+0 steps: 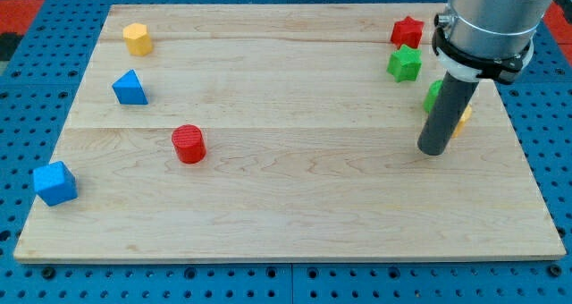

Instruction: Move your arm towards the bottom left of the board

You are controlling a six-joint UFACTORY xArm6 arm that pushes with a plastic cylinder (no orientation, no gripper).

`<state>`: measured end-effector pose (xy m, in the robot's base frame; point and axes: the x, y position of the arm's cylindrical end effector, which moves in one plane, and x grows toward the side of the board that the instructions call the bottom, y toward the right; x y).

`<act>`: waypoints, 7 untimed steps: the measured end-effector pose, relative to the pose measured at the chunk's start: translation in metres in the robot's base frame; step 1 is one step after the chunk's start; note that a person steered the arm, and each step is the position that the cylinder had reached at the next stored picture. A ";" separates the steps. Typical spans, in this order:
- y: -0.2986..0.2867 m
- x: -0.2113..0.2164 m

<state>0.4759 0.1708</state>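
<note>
My tip [433, 149] rests on the wooden board [295, 188] at the view's right. Just behind the rod a yellow block [462, 119] and a green block [433, 95] are partly hidden. A green star [404, 63] and a red star [407, 31] lie above them near the top right. A red cylinder [189, 144] stands left of centre. A blue triangular block [130, 88] and a yellow hexagonal block [137, 38] are at the upper left. A blue cube [55, 182] sits at the bottom left edge, far from my tip.
The board lies on a blue perforated table [27, 98]. The arm's grey body [487, 22] hangs over the board's top right corner.
</note>
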 end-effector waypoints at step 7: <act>-0.141 0.021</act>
<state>0.4968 0.0294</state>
